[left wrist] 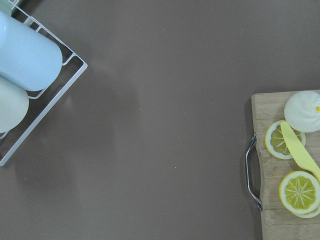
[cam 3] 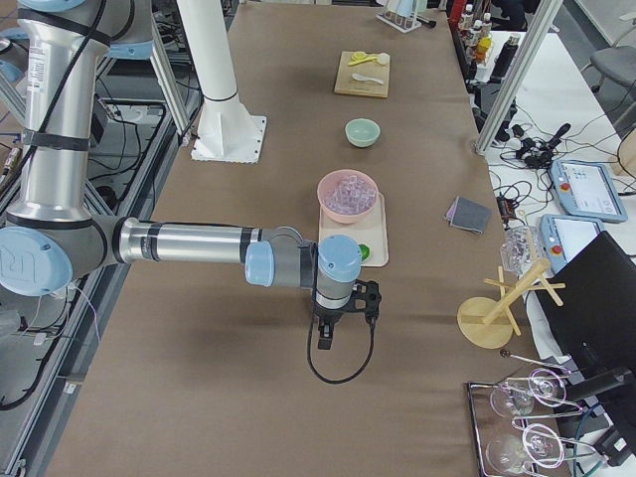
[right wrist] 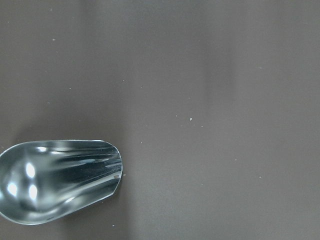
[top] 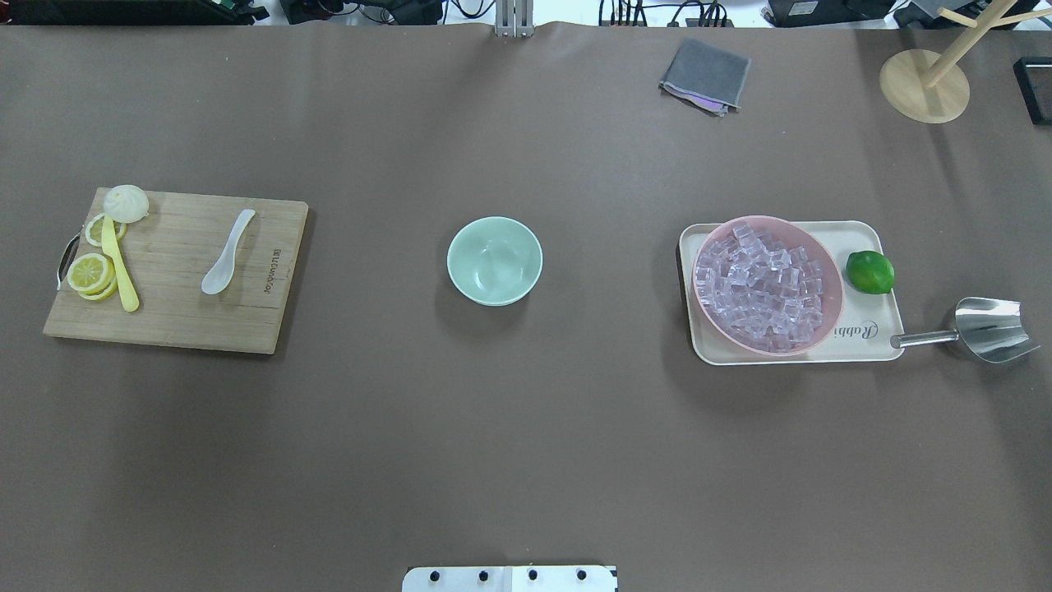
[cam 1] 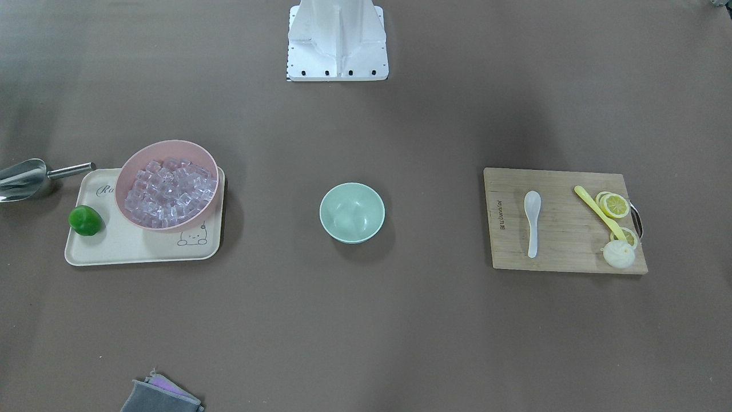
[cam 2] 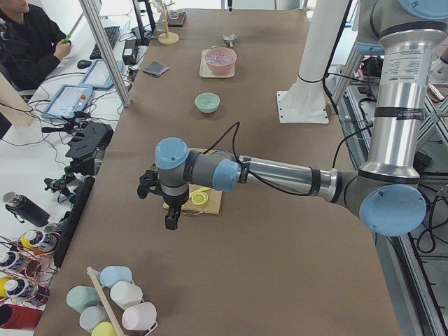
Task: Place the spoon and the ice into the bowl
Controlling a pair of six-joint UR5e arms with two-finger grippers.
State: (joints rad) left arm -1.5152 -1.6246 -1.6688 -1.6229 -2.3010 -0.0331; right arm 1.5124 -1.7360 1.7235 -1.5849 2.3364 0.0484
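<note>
The white spoon [cam 1: 532, 220] lies on the wooden cutting board [cam 1: 566, 252], also seen in the overhead view [top: 226, 265]. The mint-green bowl [top: 494, 261] stands empty at the table's middle [cam 1: 351, 212]. The ice cubes [top: 764, 288] fill the pink bowl [top: 830, 279] on the tray. My left gripper [cam 2: 170, 220] hangs over the table past the board's handle end. My right gripper [cam 3: 324, 336] hangs over the table beyond the tray, above the steel scoop [right wrist: 55, 180]. Both grippers show only in the side views, and both are open.
The cream tray [top: 871, 349] also holds a lime [top: 869, 271]. The board carries a yellow utensil [top: 119, 267], lemon slices [top: 90, 271] and a white bun [top: 126, 202]. A grey cloth [top: 705, 74] and a wooden stand [top: 925, 82] sit at the far edge. A cup rack [left wrist: 25, 60] stands near the left wrist.
</note>
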